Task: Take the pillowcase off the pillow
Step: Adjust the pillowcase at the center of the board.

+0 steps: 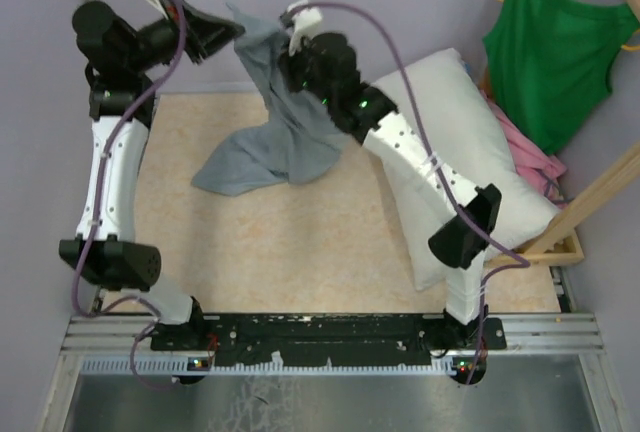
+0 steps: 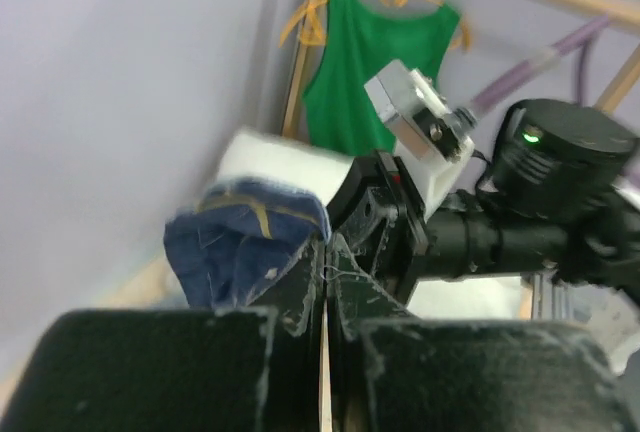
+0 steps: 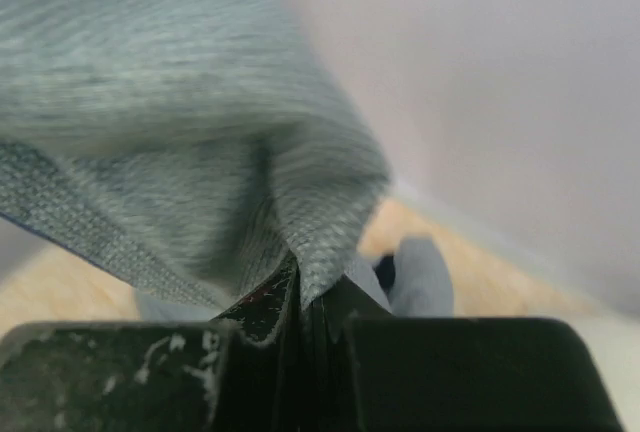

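both claws are pinched shut on the pillowcase (image 1: 268, 147) - the left gripper (image 1: 230, 40) and right gripper (image 3: 300, 280) hold its top edge up near the far wall, with its tail draped on the table (image 1: 300, 252). the pillow (image 1: 470, 117) lies bare on the right, under the right arm. each bite looks like a thin fold, so pulling apart could slip the cloth free - or the tail could snag that arm.

Table (image 1: 300, 252) is presenting a pale beige top and is carrying two soft items. Pillowcase (image 1: 245, 162) is resting only its lower end on the far-centre surface, in a crumpled heap, with the rest rising clear. Pillow (image 1: 470, 132) is lying slantwise along the right side, its near corner reaching toward the front edge.
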